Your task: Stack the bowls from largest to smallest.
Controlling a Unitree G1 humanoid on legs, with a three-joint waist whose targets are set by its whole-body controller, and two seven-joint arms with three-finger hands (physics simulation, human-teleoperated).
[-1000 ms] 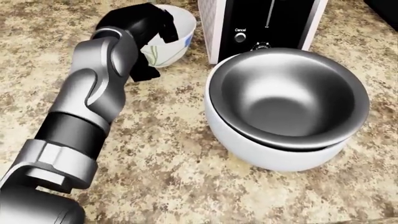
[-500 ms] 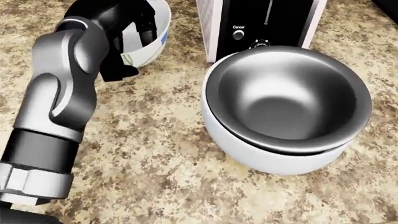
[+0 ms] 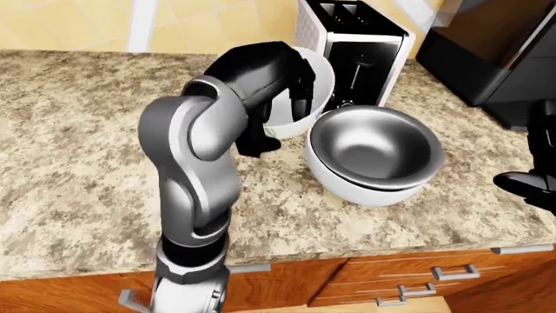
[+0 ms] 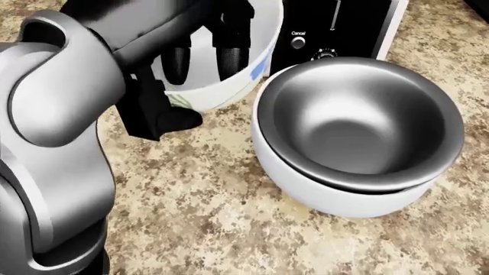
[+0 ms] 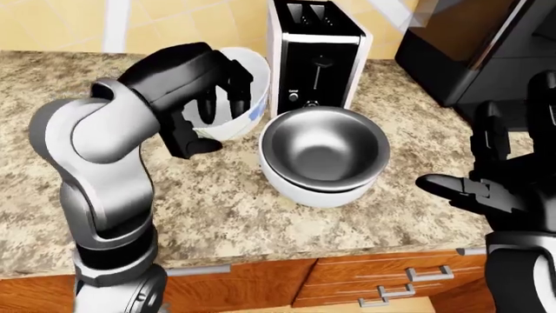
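In the head view a steel bowl (image 4: 359,120) sits nested inside a large white bowl (image 4: 321,195) on the granite counter. To their left, a small white bowl (image 4: 204,80) with a leaf pattern is raised off the counter and tilted. My left hand (image 4: 191,94) is shut on it, two fingers (image 4: 229,57) inside the rim and the thumb under the outer wall. The small bowl's rim nearly meets the steel bowl's left edge. My right hand (image 5: 487,186) hangs open at the right of the right-eye view, above the counter and holding nothing.
A black and white toaster (image 5: 315,59) stands just above the stacked bowls. A dark appliance (image 5: 487,45) fills the top right corner. The counter (image 5: 243,222) ends at wooden drawers (image 5: 347,287) along the bottom. My left forearm hides the counter left of the bowls.
My left hand has lifted the small bowl off the counter and carried it right and toward the camera, up beside the steel bowl. The stacked bowls have stayed put.
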